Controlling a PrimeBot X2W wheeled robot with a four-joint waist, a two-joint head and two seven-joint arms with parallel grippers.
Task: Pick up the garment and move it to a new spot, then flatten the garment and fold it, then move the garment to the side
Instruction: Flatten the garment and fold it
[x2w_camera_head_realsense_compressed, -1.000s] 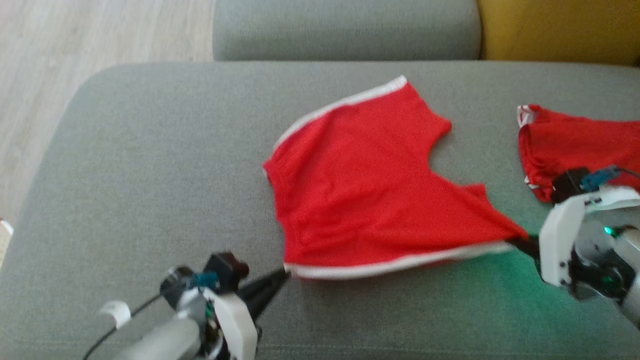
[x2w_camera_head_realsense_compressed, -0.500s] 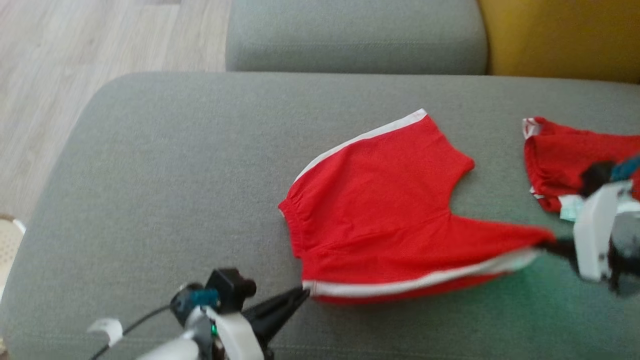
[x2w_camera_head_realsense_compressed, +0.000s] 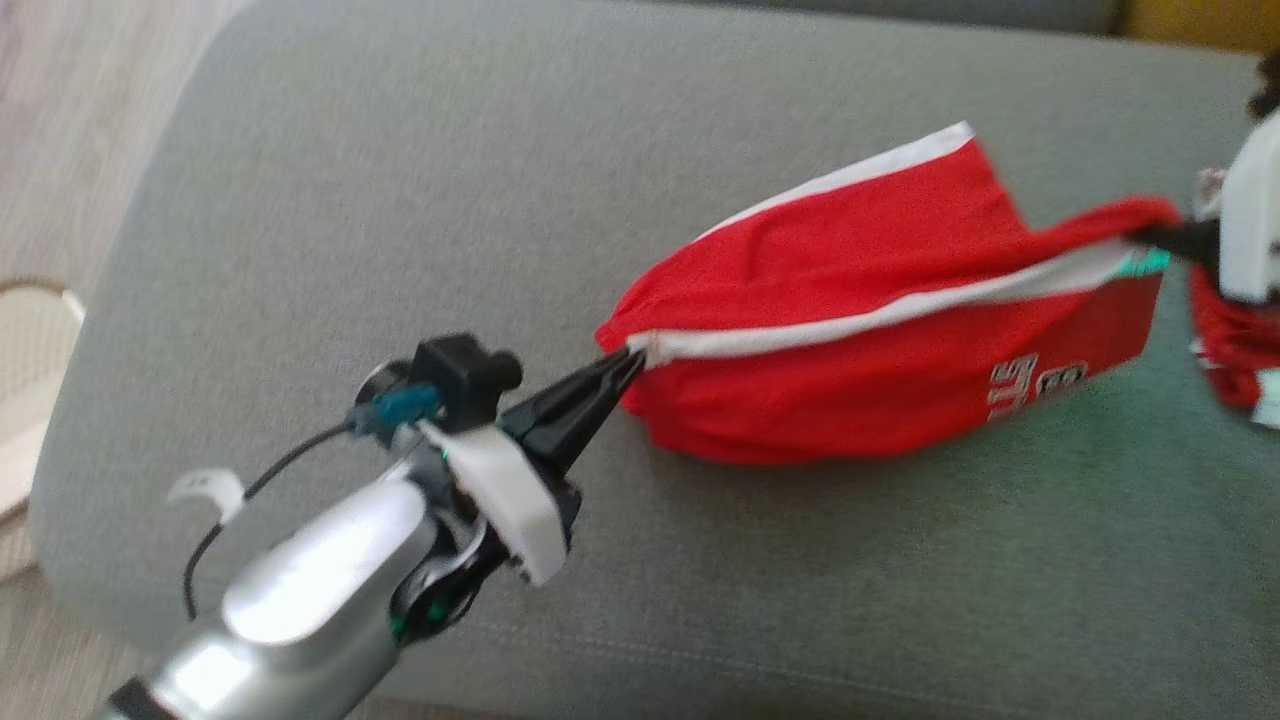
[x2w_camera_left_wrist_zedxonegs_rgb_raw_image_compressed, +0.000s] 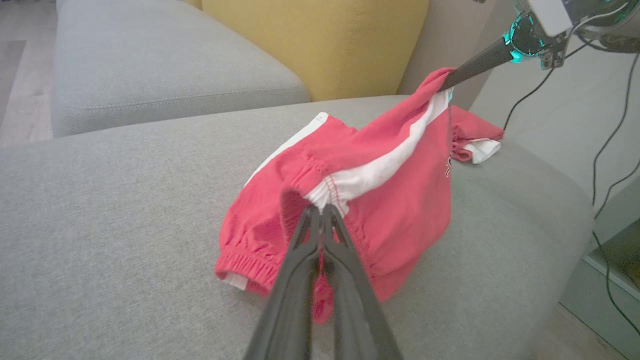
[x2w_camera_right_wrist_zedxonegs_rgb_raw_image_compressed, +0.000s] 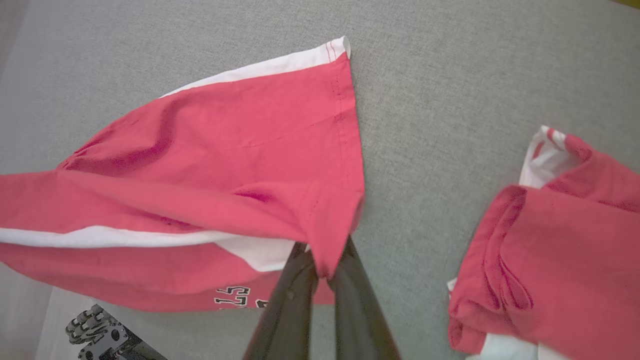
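Observation:
Red shorts (x2w_camera_head_realsense_compressed: 850, 300) with white side stripes hang stretched between both grippers above the grey sofa seat (x2w_camera_head_realsense_compressed: 400, 200). My left gripper (x2w_camera_head_realsense_compressed: 625, 365) is shut on the waistband end, where the white stripe (x2w_camera_left_wrist_zedxonegs_rgb_raw_image_compressed: 370, 172) meets the elastic. My right gripper (x2w_camera_head_realsense_compressed: 1150, 238) is shut on the leg hem at the right edge. The far half of the shorts (x2w_camera_right_wrist_zedxonegs_rgb_raw_image_compressed: 225, 130) still rests on the cushion while the near half is lifted. Printed lettering (x2w_camera_right_wrist_zedxonegs_rgb_raw_image_compressed: 232, 296) shows on the lower panel.
A second red and white garment (x2w_camera_right_wrist_zedxonegs_rgb_raw_image_compressed: 550, 240) lies bunched on the seat to the right. A yellow cushion (x2w_camera_left_wrist_zedxonegs_rgb_raw_image_compressed: 315, 40) and another grey seat (x2w_camera_left_wrist_zedxonegs_rgb_raw_image_compressed: 150, 65) stand behind. The sofa's left edge drops to a wooden floor, where a pale basket (x2w_camera_head_realsense_compressed: 30, 360) sits.
Both grippers have raised the near edge of the shorts off the cushion, so it folds over and its printed underside shows. The head camera has also shifted.

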